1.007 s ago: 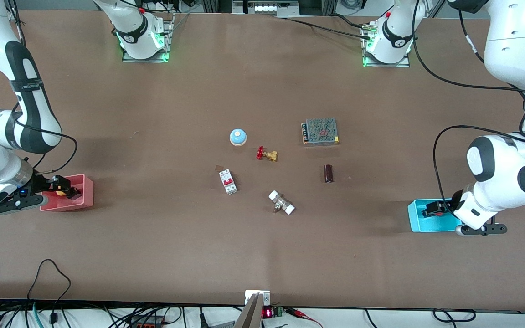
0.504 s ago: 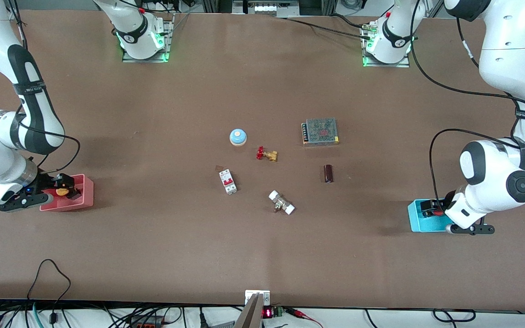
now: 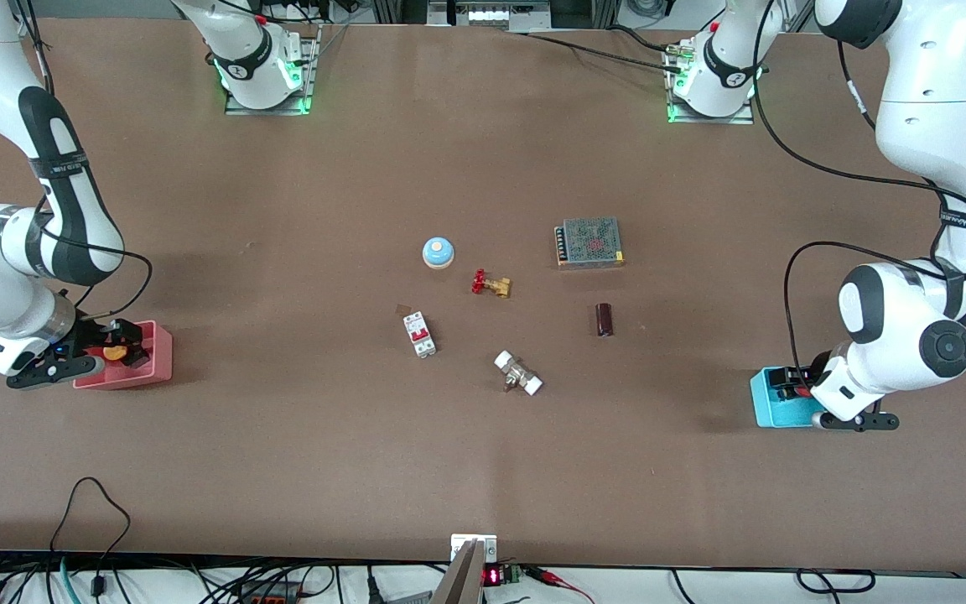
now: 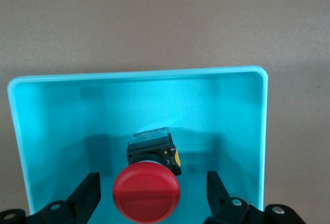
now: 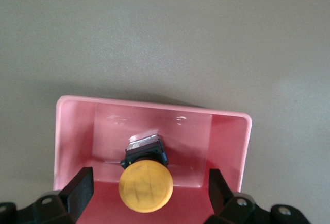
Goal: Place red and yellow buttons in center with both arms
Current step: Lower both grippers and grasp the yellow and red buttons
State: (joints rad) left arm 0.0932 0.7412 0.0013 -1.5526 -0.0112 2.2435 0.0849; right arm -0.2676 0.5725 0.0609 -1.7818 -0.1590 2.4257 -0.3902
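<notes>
The red button [image 4: 146, 191] stands on its black body in the cyan bin [image 4: 139, 74] at the left arm's end of the table. My left gripper [image 4: 152, 195] is open, one finger on each side of the red cap with gaps. In the front view it [image 3: 793, 387] sits low in the cyan bin [image 3: 764, 407]. The yellow button [image 5: 146, 186] stands in the pink bin [image 5: 154, 105] at the right arm's end. My right gripper [image 5: 149, 188] is open around its cap, not touching. In the front view it [image 3: 114, 351] is in the pink bin [image 3: 163, 356]. The brown table center [image 3: 533, 323] holds several loose parts.
Around the center lie a blue-domed button [image 3: 438, 252], a brass valve with a red handwheel [image 3: 491, 284], a white and red circuit breaker [image 3: 419, 334], a white-ended fitting [image 3: 518, 373], a dark cylinder [image 3: 605, 320] and a mesh-topped power supply [image 3: 589, 242].
Both arms have shifted a little over their bins, the left wrist toward the table's center. Both grippers stay open and the buttons have not moved.
</notes>
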